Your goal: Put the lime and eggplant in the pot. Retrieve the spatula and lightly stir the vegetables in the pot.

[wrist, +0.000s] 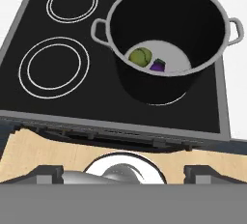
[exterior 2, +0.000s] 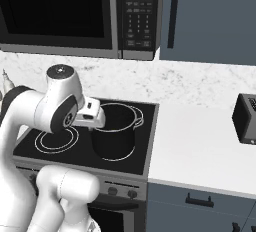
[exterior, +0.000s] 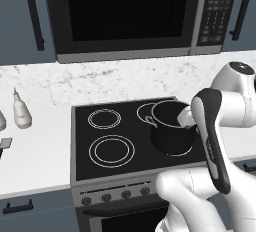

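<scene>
My tool [wrist: 123, 174] hangs open-jawed above the black cylindrical pot [wrist: 166, 49]; yellow-green lime [wrist: 140, 56] and purple eggplant [wrist: 157, 65] lie inside.

a kitchen: stove [exterior: 120, 141], microwave [exterior: 130, 16], marble backsplash [exterior: 75, 81].

Above the stove, my way down into the pot [wrist: 166, 39] lies open: its wide mouth is uncovered, with the lime [wrist: 140, 56] and eggplant [wrist: 157, 65] side by side on its floor. The burner rings [wrist: 53, 67] to one side are bare. The microwave [exterior: 130, 13] overhangs the cooktop, capping room overhead. White bottles [exterior: 21, 111] stand well off on the counter.
</scene>
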Tool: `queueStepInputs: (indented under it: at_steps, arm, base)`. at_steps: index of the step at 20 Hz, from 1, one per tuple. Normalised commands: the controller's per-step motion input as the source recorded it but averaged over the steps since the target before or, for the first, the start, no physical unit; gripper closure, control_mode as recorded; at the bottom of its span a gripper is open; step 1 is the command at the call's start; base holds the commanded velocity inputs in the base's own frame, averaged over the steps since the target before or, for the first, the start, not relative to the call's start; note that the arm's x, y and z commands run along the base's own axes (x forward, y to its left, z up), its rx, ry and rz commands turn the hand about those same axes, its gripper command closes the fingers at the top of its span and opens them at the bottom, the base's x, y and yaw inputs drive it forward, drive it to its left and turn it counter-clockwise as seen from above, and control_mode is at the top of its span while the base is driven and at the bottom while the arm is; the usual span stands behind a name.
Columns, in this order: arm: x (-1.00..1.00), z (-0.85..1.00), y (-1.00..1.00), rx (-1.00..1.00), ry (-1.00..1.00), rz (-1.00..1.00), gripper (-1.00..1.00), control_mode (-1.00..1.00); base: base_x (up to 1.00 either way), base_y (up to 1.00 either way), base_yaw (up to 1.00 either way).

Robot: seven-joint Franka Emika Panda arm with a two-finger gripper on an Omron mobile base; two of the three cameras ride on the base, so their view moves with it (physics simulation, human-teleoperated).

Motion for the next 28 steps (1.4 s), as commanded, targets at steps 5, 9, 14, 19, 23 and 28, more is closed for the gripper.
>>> queueStepInputs:
  at_steps: [5,9,14,19,23,28]
  arm:
    - [0.0,0.01,0.24,-0.04,0.0,0.0,-1.0,-1.0]
    - [-0.04,0.1,0.27,-0.05,0.02,0.0,-1.0,-1.0]
    - [0.0,0.0,0.0,-0.01,0.0,0.0,-1.0,-1.0]
    - [0.0,0.0,0.0,0.0,0.0,0.0,-1.0,-1.0]
    - [-0.02,0.0,0.0,0.0,0.0,0.0,-1.0,1.0]
    - [0.0,0.0,0.0,0.0,0.0,0.0,-1.0,1.0]
  base:
    - [0.0,0.0,0.0]
    - [0.0,0.0,0.0]
    - [0.0,0.0,0.0]
    - [0.0,0.0,0.0]
    - [-0.07,0.02,0.0]
    - [-0.43,0.8,0.0]
